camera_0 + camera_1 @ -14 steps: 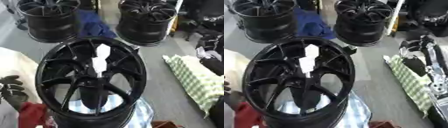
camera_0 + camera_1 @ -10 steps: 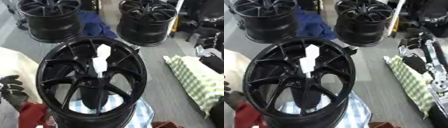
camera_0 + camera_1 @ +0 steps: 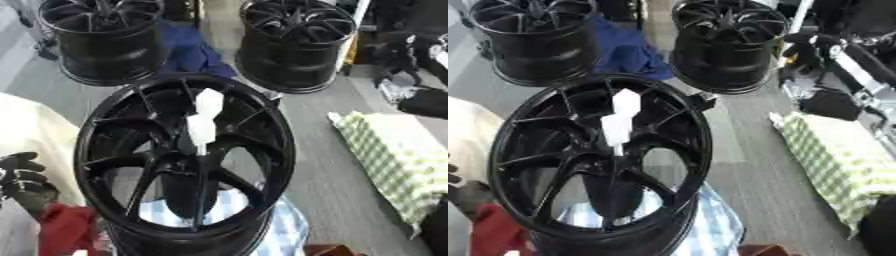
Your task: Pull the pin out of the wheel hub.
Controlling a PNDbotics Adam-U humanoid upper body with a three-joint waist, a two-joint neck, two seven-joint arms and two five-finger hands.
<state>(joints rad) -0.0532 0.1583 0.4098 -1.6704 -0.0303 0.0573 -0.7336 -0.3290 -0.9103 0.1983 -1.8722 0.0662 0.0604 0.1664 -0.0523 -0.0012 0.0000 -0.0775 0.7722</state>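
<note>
While the white pin stands upright in the centre of the wheel hub, untouched, the left hand waits beside the hub's left rim, fingers curled on nothing. A skewed pull could jam it.

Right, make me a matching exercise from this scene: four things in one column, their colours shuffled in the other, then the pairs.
Things
1. pin in the near wheel hub
2. checked cloth
3. cloth between the two far wheels
4. left hand

Colours
A. blue
B. black
C. white
D. green and white

Pairs: 1-C, 2-D, 3-A, 4-B
</note>
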